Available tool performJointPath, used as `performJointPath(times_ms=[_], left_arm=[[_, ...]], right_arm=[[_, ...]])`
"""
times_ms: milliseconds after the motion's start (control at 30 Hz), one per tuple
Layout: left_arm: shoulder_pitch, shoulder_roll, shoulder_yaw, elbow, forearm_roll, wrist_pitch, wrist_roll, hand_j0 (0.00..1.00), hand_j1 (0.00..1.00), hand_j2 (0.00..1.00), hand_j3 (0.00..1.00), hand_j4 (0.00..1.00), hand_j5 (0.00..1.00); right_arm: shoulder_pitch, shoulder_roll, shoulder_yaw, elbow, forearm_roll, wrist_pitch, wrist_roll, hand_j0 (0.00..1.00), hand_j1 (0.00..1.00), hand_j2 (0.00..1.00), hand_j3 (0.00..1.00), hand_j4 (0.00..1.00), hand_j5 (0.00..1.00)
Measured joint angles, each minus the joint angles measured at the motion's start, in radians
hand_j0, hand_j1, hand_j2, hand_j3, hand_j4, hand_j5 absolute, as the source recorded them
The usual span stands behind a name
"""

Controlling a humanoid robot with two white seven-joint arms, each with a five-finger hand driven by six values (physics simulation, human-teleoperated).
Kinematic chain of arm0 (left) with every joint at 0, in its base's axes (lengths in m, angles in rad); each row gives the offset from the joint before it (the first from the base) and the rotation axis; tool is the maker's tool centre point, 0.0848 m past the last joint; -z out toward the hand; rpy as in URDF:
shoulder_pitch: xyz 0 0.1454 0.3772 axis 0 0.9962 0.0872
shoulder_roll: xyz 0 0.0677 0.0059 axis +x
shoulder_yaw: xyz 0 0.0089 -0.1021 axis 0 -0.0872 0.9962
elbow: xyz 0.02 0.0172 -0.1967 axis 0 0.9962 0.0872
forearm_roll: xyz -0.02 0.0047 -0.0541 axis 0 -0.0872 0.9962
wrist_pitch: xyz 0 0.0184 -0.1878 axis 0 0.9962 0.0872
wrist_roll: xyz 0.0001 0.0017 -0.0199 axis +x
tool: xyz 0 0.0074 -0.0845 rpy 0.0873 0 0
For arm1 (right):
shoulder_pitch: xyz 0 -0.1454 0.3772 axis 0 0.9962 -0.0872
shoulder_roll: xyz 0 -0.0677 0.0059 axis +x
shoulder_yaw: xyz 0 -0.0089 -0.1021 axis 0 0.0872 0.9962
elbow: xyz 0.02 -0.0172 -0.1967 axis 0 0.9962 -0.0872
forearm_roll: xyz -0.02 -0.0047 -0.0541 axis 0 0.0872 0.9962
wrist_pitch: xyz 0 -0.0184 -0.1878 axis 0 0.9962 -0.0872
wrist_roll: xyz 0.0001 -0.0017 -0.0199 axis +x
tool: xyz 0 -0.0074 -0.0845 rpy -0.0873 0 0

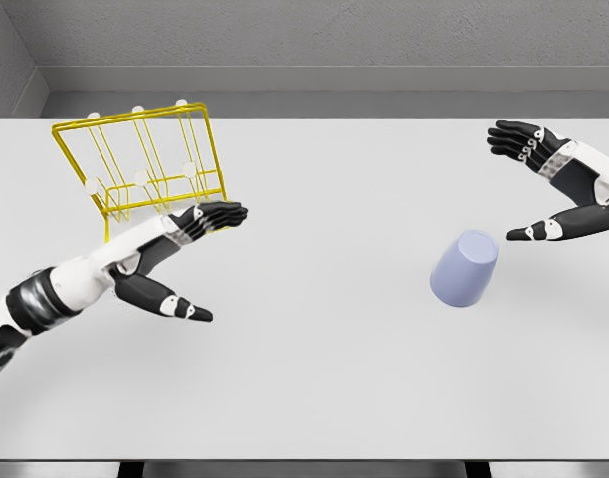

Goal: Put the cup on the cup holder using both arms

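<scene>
One lavender cup [465, 267] stands upside down, slightly tilted, rim lowermost.

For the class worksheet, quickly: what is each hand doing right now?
Left hand: open, holding nothing, next to the yellow cup holder.
Right hand: open, holding nothing, beside the cup.

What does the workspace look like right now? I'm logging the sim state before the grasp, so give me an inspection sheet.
Surface: white table, flat, bare across the middle.
Job's things: lavender cup upside down at right, tilted; yellow wire cup holder at far left.
Clutter: nothing seen.
Grippers: left hand open, fingers spread in front of the holder; right hand open, beside the cup, not touching it.
Cables: nothing seen.
Surroundings: grey wall behind the table.
</scene>
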Motion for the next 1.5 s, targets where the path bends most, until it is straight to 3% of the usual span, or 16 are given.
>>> performJointPath(times_ms=[100,233,300,433,567,767,933,1267,1500], left_arm=[[-0.017,-0.086,-0.010,0.028,-0.028,0.170,0.005,1.00,1.00,1.00,1.00,1.00,1.00],[-0.015,-0.157,-0.016,0.042,-0.034,0.242,0.007,1.00,1.00,1.00,1.00,1.00,1.00],[-0.018,-0.173,-0.028,0.044,-0.038,0.208,0.007,1.00,1.00,1.00,1.00,1.00,1.00],[-0.055,-0.197,-0.060,0.074,-0.041,0.100,0.007,1.00,1.00,1.00,1.00,1.00,1.00],[-0.069,-0.213,-0.088,0.127,-0.043,0.013,0.006,1.00,1.00,1.00,1.00,1.00,1.00],[-0.069,-0.216,-0.099,0.156,-0.058,-0.116,0.006,1.00,1.00,1.00,1.00,1.00,1.00],[-0.069,-0.211,-0.101,0.160,-0.063,-0.147,0.006,1.00,1.00,1.00,1.00,1.00,1.00],[-0.084,-0.201,-0.139,0.169,-0.086,-0.056,0.008,1.00,1.00,1.00,1.00,1.00,1.00],[-0.095,-0.203,-0.150,0.204,-0.122,-0.118,0.065,1.00,1.00,1.00,1.00,1.00,1.00]], right_arm=[[0.003,0.001,0.000,0.009,0.000,0.000,0.000,1.00,1.00,1.00,1.00,1.00,1.00],[0.005,0.003,-0.002,0.031,0.000,-0.001,0.000,1.00,1.00,1.00,1.00,1.00,1.00],[0.020,0.005,-0.004,0.057,0.000,-0.001,0.000,1.00,1.00,1.00,1.00,1.00,1.00],[0.132,0.005,-0.007,0.093,0.002,-0.080,0.000,1.00,1.00,1.00,1.00,1.00,1.00],[0.152,0.010,-0.008,0.156,-0.003,-0.117,0.000,1.00,1.00,1.00,1.00,1.00,1.00],[0.196,0.072,-0.005,0.245,-0.006,-0.129,0.000,1.00,1.00,1.00,1.00,1.00,1.00],[0.209,0.118,-0.002,0.258,-0.006,-0.130,0.000,1.00,1.00,1.00,1.00,1.00,1.00],[0.207,0.183,0.000,0.258,-0.002,-0.130,0.000,1.00,1.00,1.00,1.00,1.00,1.00],[0.201,0.217,0.013,0.253,0.001,-0.130,0.000,1.00,1.00,1.00,1.00,1.00,1.00]])
